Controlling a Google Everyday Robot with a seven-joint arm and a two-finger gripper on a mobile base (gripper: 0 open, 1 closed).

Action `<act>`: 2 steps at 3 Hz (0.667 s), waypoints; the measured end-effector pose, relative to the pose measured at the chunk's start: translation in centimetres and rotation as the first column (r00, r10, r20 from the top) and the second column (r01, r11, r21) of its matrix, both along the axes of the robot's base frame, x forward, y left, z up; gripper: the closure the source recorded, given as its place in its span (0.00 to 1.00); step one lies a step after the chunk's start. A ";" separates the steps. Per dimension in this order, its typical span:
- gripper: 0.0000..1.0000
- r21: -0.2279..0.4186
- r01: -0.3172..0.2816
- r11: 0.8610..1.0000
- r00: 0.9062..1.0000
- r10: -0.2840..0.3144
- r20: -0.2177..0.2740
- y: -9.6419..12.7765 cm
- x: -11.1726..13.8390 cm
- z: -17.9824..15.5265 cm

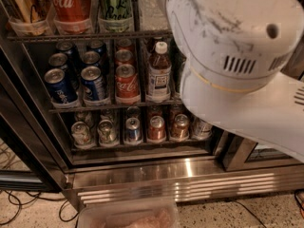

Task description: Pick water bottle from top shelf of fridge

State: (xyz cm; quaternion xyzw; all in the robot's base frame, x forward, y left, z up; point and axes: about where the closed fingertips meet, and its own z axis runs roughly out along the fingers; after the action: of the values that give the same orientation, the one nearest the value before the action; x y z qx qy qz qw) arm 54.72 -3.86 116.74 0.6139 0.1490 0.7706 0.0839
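Water bottle [150,9], clear ribbed plastic: a sliver of its body shows on the dark wire top shelf [85,35] of the glass-doored drinks fridge [142,172]. It stands just right of the tall green can [115,6], with its right side hidden by the white robot arm housing [228,56]. Gripper: nowhere in view, presumably past that housing, so its state cannot be told. Status, judged: bottle apparently on the shelf, withdrawal outstanding.

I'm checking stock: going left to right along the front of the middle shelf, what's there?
Blue can → second blue can → red cola can → white-capped brown bottle → robot's white arm. The pincer is not in view.
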 end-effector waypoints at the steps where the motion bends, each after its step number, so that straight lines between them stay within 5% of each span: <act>1: 1.00 0.012 0.003 1.000 1.000 -0.003 -0.009 0.0 -0.6 -0.3; 2: 1.00 0.019 0.003 1.000 1.000 -0.003 -0.014 0.1 -1.2 -0.2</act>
State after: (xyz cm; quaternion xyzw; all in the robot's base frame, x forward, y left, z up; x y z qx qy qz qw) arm 53.50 -3.78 116.52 0.6204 0.1415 0.7674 0.0784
